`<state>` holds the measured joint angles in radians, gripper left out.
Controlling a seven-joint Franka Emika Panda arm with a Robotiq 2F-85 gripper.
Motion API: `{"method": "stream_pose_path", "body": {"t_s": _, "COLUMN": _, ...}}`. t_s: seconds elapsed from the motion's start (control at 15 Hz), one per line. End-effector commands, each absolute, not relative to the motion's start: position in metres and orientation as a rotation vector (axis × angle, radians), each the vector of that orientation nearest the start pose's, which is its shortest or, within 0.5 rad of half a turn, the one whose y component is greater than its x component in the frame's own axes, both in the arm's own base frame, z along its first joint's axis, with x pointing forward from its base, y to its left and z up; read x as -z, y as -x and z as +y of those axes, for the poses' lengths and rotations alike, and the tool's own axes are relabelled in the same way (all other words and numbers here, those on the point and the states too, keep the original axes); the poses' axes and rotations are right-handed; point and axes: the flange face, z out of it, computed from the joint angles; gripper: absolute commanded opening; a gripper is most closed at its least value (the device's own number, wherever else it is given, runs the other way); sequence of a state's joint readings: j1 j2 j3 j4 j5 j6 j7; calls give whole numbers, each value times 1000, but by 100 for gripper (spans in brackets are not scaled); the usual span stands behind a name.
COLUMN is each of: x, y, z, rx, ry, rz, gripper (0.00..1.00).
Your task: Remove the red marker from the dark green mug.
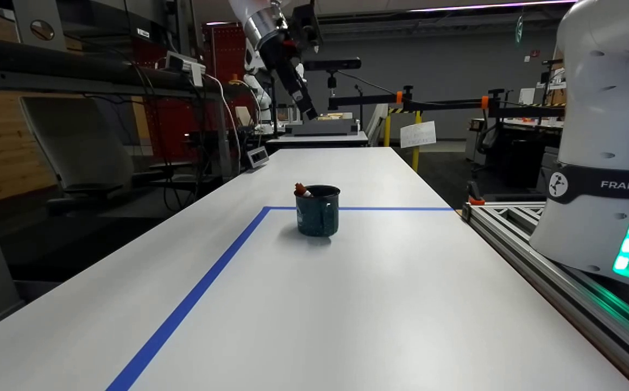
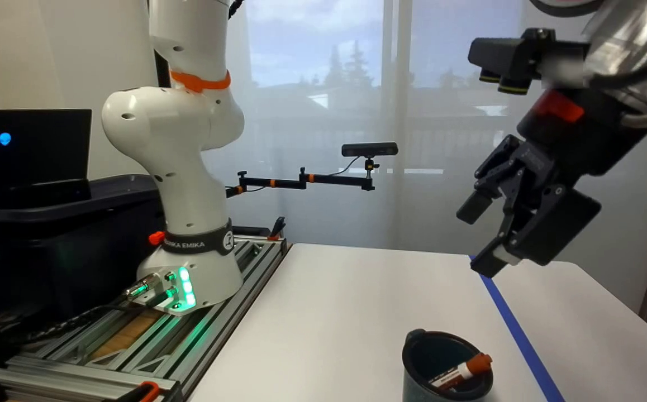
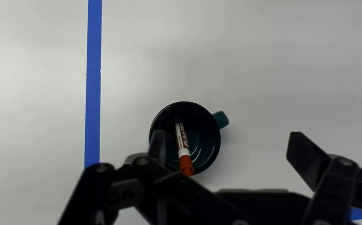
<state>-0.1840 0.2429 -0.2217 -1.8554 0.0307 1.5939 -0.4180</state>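
Fingers (image 3: 307,161) wide apart, nothing between them, I'm poised higher than the mug (image 1: 309,218); marker (image 3: 183,149) leans inside, cap (image 2: 479,364) poking over the rim. Should be light, stiff, slightly slick: I'd pinch that cap. Its lower end's too dark to make out.

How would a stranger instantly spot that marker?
Find the white table with blue tape, then the dark green mug standing on it. The marker leans inside, its rusty orange cap poking out. That bright cap and slim, white-and-brown body set it apart from the dark mug.
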Motion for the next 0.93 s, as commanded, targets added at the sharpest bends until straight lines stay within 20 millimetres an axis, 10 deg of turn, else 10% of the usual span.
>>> {"method": "stream_pose_path", "body": {"t_s": 0.0, "x": -342, "y": -530, "z": -214, "rx": -750, "ry": 2877, "rz": 146, "gripper": 100}}
{"method": "stream_pose_path", "body": {"t_s": 0.87, "x": -299, "y": -532, "z": -216, "rx": -818, "ry": 2904, "rz": 226, "gripper": 100}}
